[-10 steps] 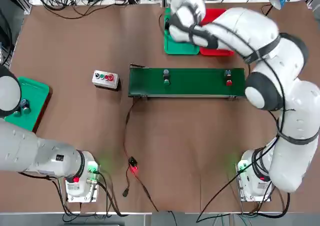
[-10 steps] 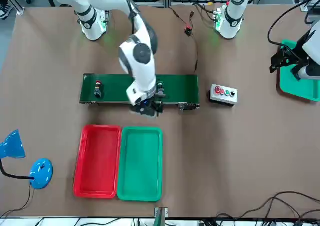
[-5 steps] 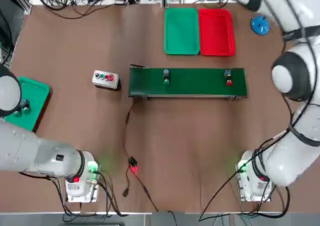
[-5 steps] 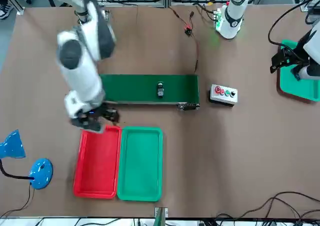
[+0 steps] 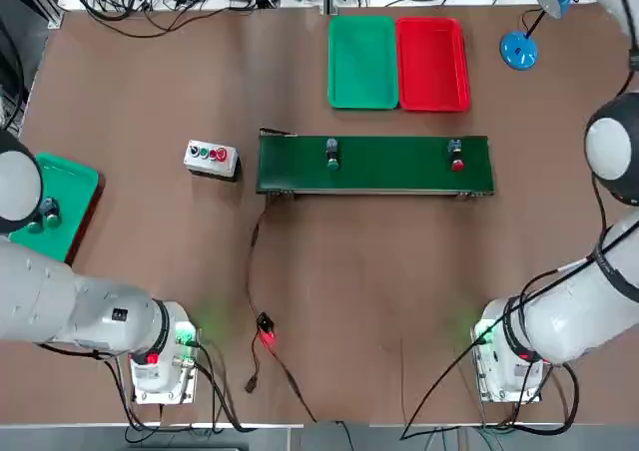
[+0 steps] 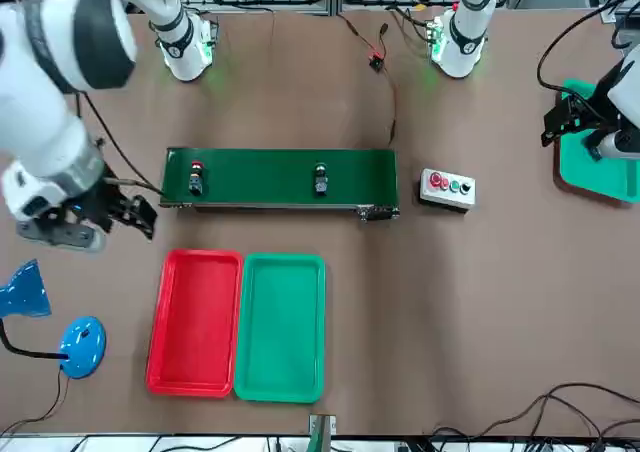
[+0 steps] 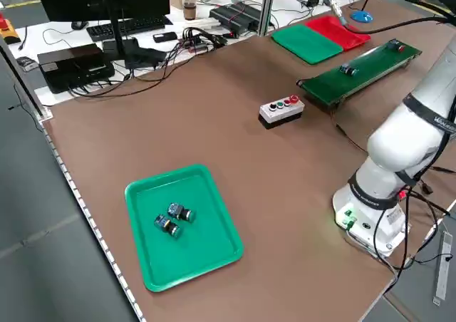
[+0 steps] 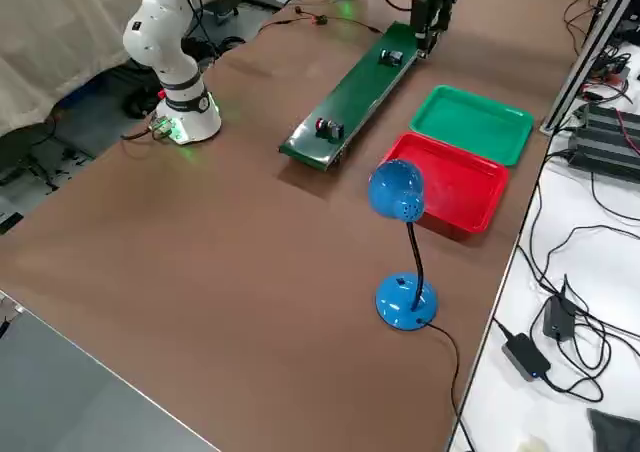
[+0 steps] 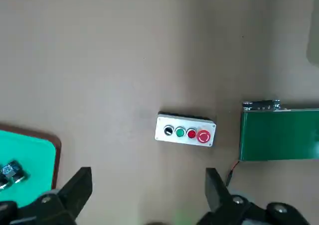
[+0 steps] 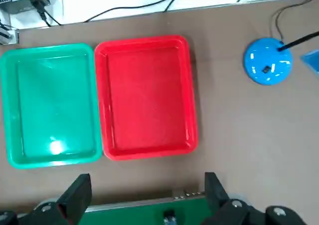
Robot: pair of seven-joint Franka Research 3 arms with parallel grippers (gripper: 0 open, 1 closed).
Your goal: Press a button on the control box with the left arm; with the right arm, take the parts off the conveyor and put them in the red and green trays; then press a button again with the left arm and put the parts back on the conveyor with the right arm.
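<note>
The conveyor (image 5: 374, 165) lies across the middle of the table. It carries two parts, a green-tipped one (image 5: 332, 154) and a red-tipped one (image 5: 455, 155). Beyond it sit the green tray (image 5: 362, 62) and the red tray (image 5: 431, 64), both with nothing in them. The control box (image 5: 211, 158) stands off the conveyor's left end. My right gripper (image 6: 138, 215) hangs open and holds nothing, off the conveyor's end by the red-tipped part; its wrist view looks down on the red tray (image 10: 145, 95). My left gripper (image 9: 147, 195) is open, raised, well short of the control box (image 9: 185, 131).
Another green tray lies at the table's left edge with two small pieces (image 7: 171, 219) on it. A blue desk lamp (image 6: 60, 322) stands beside the red tray. A cable with a red light (image 5: 265, 333) runs from the conveyor toward the arm bases.
My right arm has swung from over the conveyor's middle, past the trays, out to the robot's right beyond the conveyor's end. The left arm, both parts and the trays have stayed put.
</note>
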